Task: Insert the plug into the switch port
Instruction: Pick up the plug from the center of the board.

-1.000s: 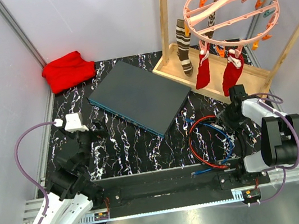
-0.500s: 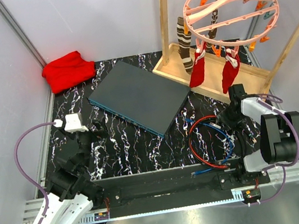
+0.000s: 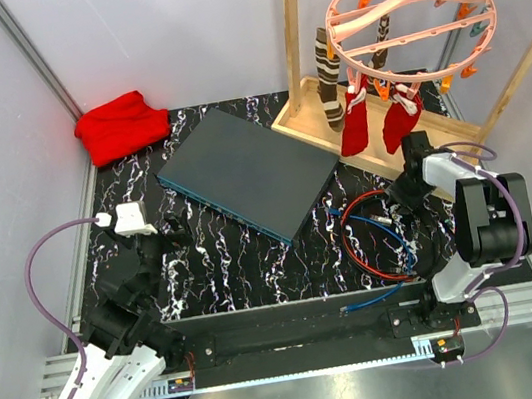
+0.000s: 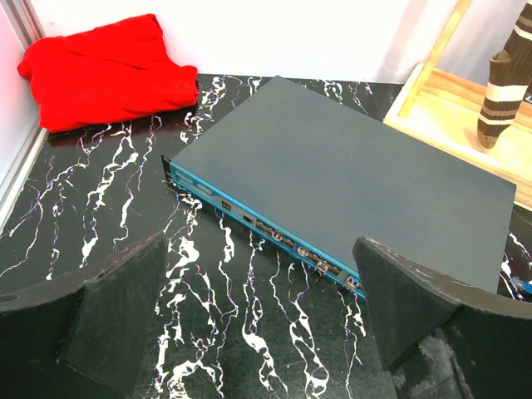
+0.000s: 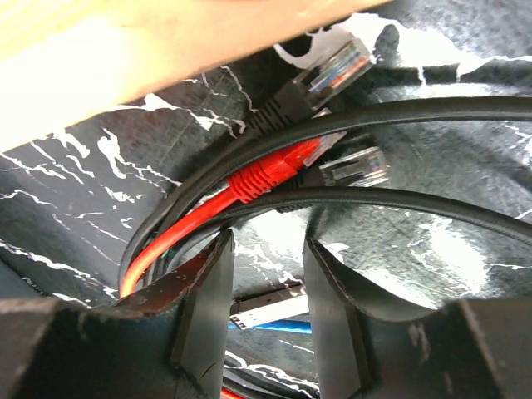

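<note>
switch (image 3: 247, 172) sits diagonal mid-table, teal port edge (image 4: 274, 241) facing 7 o'clock onto bare marble (image 3: 236, 265). left gripper (image 4: 259, 245) waits near that edge, jaws spread wide. right gripper (image 5: 268, 249) is at 4 o'clock of the switch, over the cable tangle (image 3: 378, 237). its jaws are half apart, can't tell if they're pinching anything. clear plug (image 5: 339, 65) lies just past its tips, by the wooden tray (image 5: 125, 58) edge

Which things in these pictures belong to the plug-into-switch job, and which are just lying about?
Job: switch; red-booted plug; clear plugs on black cables.
Lying about: red cloth; wooden rack; socks; pink peg hanger.
</note>
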You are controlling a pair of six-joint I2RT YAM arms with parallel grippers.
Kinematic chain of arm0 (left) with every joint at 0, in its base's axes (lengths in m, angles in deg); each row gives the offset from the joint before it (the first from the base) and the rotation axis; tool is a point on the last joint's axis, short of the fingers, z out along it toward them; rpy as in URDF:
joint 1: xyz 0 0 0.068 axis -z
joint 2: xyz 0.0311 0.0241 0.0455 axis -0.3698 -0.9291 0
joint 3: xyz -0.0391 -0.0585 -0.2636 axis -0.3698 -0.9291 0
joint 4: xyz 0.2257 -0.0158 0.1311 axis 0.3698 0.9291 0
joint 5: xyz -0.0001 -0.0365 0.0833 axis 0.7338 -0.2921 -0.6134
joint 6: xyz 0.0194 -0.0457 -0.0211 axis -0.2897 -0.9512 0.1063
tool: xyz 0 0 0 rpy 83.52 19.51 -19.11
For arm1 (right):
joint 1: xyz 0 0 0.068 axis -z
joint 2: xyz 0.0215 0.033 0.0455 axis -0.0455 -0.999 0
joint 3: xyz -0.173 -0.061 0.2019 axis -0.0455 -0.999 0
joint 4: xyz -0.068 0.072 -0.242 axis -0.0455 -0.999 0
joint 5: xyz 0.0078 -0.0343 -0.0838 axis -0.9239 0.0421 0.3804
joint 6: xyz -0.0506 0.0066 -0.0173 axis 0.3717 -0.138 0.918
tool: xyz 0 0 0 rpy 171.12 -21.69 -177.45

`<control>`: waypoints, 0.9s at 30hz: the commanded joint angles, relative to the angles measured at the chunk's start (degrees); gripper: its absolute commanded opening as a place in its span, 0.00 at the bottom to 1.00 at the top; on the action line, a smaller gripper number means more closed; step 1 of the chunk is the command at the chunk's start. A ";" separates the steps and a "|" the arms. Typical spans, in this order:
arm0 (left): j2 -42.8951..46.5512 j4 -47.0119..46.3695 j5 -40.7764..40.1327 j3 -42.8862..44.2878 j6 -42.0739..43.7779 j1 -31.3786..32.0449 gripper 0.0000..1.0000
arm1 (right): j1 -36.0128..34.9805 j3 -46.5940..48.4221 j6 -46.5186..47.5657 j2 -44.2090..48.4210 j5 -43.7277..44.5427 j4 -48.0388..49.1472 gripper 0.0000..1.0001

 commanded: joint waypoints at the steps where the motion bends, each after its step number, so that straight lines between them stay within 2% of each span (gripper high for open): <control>1: 0.44 -2.49 -1.25 -0.06 0.74 0.23 0.99 | -0.19 1.12 1.46 3.38 3.19 -3.55 0.48; 8: 1.06 -2.75 -1.16 -0.24 0.74 0.66 0.99 | -1.42 -4.41 0.58 7.69 0.47 -6.47 0.50; 13: 1.50 -2.66 -1.25 -0.24 0.74 1.02 0.99 | -2.65 -4.68 -0.21 8.49 -0.41 -7.17 0.50; 15: 1.67 -2.66 -1.25 -0.32 0.74 1.19 0.99 | -3.00 -3.98 -1.44 8.05 -0.24 -7.35 0.53; 22: 2.20 -2.40 -1.43 -0.24 0.74 1.46 0.99 | -7.39 -2.13 -9.52 5.33 3.19 -7.35 0.62; 27: 2.46 -2.31 -1.69 -0.32 0.56 1.90 0.99 | -8.54 -1.69 -16.03 5.06 6.52 -7.43 0.62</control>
